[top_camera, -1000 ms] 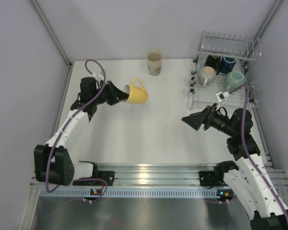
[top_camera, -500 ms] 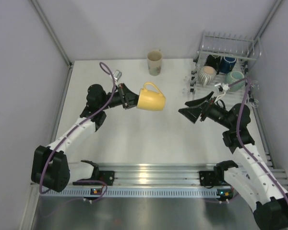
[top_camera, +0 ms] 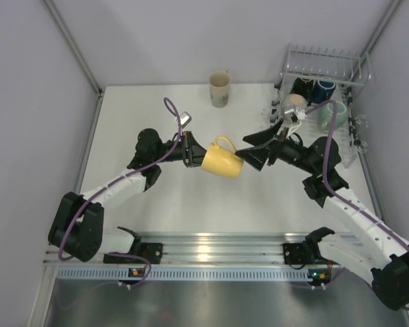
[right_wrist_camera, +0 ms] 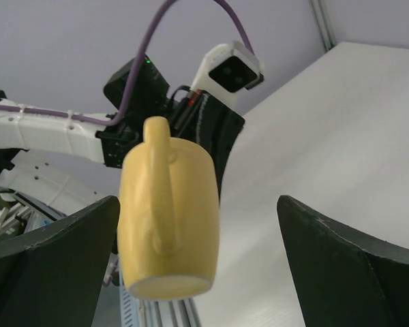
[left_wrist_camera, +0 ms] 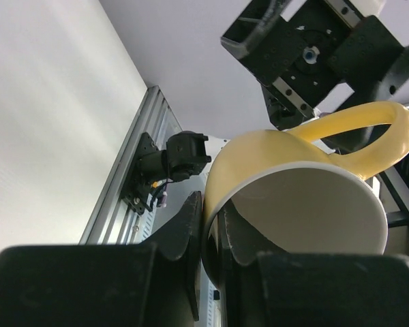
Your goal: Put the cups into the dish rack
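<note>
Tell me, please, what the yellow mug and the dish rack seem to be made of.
The yellow mug: probably glazed ceramic; thick wall, smooth soft sheen, paler rim. The dish rack: thin metal wire, silver-white, perhaps coated or plated; too small to tell.

The top camera looks steeply down from above and behind the arm bases, far enough back to hold the whole table (top_camera: 191,197) and the rack (top_camera: 324,68) at far right. The left wrist camera looks along the left gripper (left_wrist_camera: 211,218), very close, into the mug (left_wrist_camera: 293,204) mouth. The right wrist camera faces the mug's handle side from between the right gripper (right_wrist_camera: 198,204) fingers. All three share the mug
</note>
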`<move>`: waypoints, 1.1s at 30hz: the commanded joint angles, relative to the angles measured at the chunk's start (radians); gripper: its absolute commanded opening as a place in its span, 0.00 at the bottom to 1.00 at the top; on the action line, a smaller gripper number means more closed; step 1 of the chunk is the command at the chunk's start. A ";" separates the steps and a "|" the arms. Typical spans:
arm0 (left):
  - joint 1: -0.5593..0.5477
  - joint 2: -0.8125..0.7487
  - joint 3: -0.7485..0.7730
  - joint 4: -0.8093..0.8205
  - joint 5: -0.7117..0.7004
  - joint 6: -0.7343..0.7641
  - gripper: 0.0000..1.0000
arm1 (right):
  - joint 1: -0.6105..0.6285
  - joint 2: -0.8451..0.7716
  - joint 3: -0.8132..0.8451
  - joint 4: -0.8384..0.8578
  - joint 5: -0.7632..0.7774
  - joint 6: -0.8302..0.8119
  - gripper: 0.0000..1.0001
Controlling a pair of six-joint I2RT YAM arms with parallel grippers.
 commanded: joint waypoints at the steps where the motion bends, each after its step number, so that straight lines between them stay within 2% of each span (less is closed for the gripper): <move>1: -0.004 -0.010 -0.005 0.149 0.034 -0.005 0.00 | 0.094 0.011 0.070 0.065 0.061 -0.060 1.00; 7: -0.006 0.000 -0.038 0.149 0.026 0.015 0.00 | 0.224 0.044 0.073 0.056 0.174 -0.104 0.99; 13: -0.027 -0.048 -0.078 0.149 -0.008 0.024 0.00 | 0.258 0.108 0.076 0.124 0.210 -0.101 0.99; 18: -0.036 -0.076 -0.086 0.149 -0.025 0.027 0.00 | 0.299 0.169 0.081 0.187 0.236 -0.080 0.88; 19: -0.038 -0.083 -0.086 0.149 -0.032 0.025 0.00 | 0.309 0.174 0.078 0.212 0.240 -0.080 0.84; 20: -0.039 -0.086 -0.086 0.149 -0.032 0.027 0.00 | 0.315 0.179 0.070 0.229 0.248 -0.078 0.71; 22: -0.041 -0.091 -0.089 0.149 -0.040 0.027 0.00 | 0.335 0.177 0.038 0.265 0.266 -0.071 0.58; 23: -0.042 -0.093 -0.095 0.153 -0.042 0.028 0.00 | 0.341 0.171 0.027 0.291 0.276 -0.068 0.45; 25: -0.042 -0.090 -0.104 0.156 -0.045 0.033 0.00 | 0.347 0.159 -0.011 0.319 0.306 -0.055 0.31; 26: -0.042 -0.080 -0.109 0.162 -0.048 0.033 0.00 | 0.347 0.145 -0.025 0.351 0.316 -0.048 0.18; 28: -0.042 -0.070 -0.121 0.173 -0.049 0.031 0.00 | 0.349 0.118 -0.063 0.379 0.352 -0.032 0.00; 33: -0.042 -0.024 -0.129 0.199 -0.085 0.012 0.00 | 0.349 0.076 -0.102 0.410 0.434 -0.025 0.00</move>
